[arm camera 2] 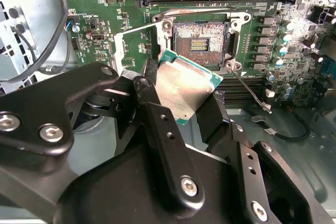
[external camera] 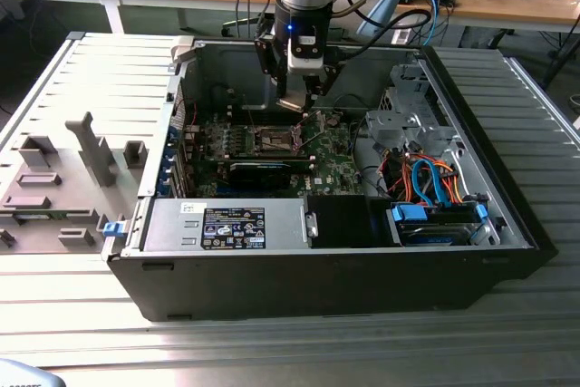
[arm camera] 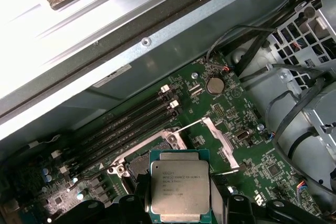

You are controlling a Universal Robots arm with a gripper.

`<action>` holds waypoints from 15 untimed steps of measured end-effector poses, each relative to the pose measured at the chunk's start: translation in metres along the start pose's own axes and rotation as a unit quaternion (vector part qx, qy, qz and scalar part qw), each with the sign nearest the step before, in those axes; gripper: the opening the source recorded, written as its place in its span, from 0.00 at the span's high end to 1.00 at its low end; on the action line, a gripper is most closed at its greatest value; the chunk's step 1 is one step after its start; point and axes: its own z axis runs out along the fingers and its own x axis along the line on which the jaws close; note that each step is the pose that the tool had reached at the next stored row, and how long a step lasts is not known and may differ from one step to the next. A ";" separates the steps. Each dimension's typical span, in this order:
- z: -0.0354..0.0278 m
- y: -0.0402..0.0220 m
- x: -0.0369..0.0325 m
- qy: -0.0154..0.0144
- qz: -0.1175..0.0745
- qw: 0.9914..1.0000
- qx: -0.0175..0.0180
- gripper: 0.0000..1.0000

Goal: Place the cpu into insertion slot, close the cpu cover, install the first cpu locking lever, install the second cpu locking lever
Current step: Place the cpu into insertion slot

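The cpu (arm camera 2: 190, 83) hung just above the motherboard (arm camera 2: 94, 3), beside the bare insertion slot (arm camera 2: 200, 40), clamped by its edges in the gripper (arm camera 2: 184, 97). It was not yet seated. Its metal top faced away from the board. Being slightly oblong, it had a long axis. The cpu cover (arm camera: 219, 141) stood raised, so all four steps looked undone.

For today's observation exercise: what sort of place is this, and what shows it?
Likely a robotics or electronics workshop: an opened computer case on a metal bench, an end effector holding a cpu inside it, wooden desks behind.
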 end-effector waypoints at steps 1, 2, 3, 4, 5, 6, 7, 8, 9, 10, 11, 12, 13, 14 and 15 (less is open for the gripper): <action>0.0000 0.0000 0.0000 0.000 0.000 1.000 0.000 0.45; 0.0000 0.0000 0.0000 0.000 0.001 1.000 0.000 0.45; 0.0000 0.0000 0.0000 0.000 0.001 1.000 0.000 0.45; 0.0000 0.0000 0.0000 0.000 0.002 1.000 0.000 0.45; 0.0000 0.0000 0.0000 0.000 0.002 1.000 0.000 0.45; 0.0000 0.0000 0.0000 0.000 0.003 1.000 0.000 0.45; 0.0000 0.0000 0.0000 0.000 0.003 1.000 0.000 0.45; 0.0000 0.0000 0.0000 0.000 0.004 1.000 0.000 0.45; 0.0000 0.0000 0.0000 0.000 0.005 1.000 0.000 0.45; 0.0000 0.0000 0.0000 0.000 0.006 1.000 0.000 0.45; 0.0000 0.0000 0.0000 0.000 0.007 1.000 0.000 0.45; 0.0000 0.0000 0.0000 0.000 0.008 1.000 0.000 0.45; 0.0000 0.0000 0.0000 -0.001 0.008 1.000 0.000 0.45; 0.0000 0.0000 0.0000 -0.001 0.009 1.000 0.000 0.45; 0.0000 0.0000 0.0000 -0.001 0.010 1.000 0.000 0.45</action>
